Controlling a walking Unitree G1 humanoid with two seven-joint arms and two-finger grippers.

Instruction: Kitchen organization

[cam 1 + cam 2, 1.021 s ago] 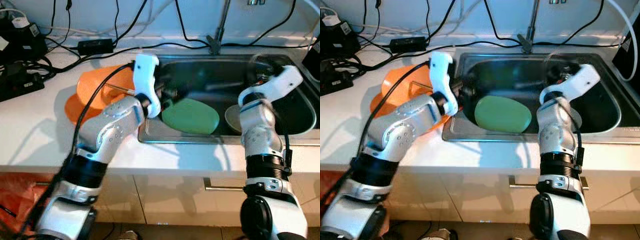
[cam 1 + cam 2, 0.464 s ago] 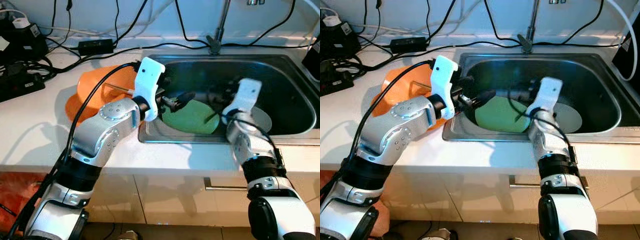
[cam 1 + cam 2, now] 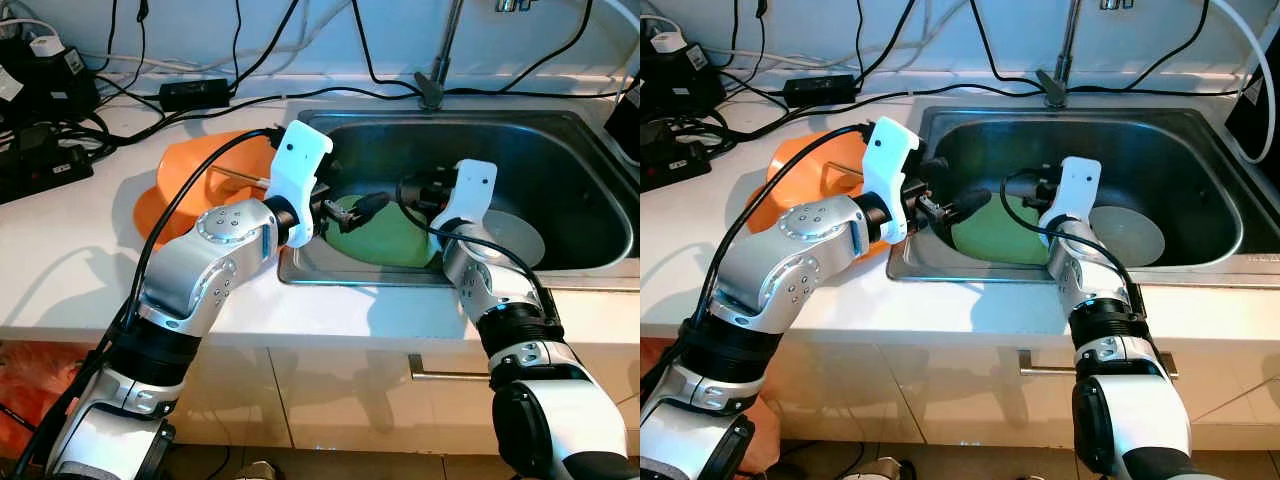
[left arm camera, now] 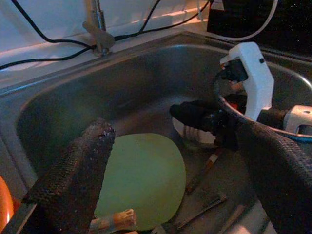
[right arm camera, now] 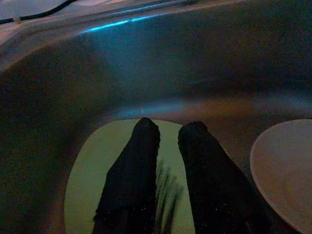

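Observation:
A green plate (image 3: 388,240) lies flat in the left part of the steel sink (image 3: 560,130), and a pale round plate (image 3: 512,240) lies to its right. My left gripper (image 3: 352,207) reaches over the sink's left rim, just above the green plate's (image 4: 141,178) near edge, with its fingers (image 4: 78,165) spread wide and nothing between them. My right gripper (image 3: 410,190) points leftward over the same green plate (image 5: 83,190), facing the left one. A narrow gap separates its fingers (image 5: 139,165), which hold nothing.
Stacked orange dishes (image 3: 185,190) sit on the white counter left of the sink, with a utensil (image 3: 240,178) lying in them. Thin utensils (image 4: 207,168) lie on the sink floor. The faucet (image 3: 432,85) stands behind the sink, and cables and power bricks (image 3: 190,92) run along the back.
My right arm swung from the sink's right side leftward across the pale plate to hover over the green plate. The left gripper edged a little further into the sink.

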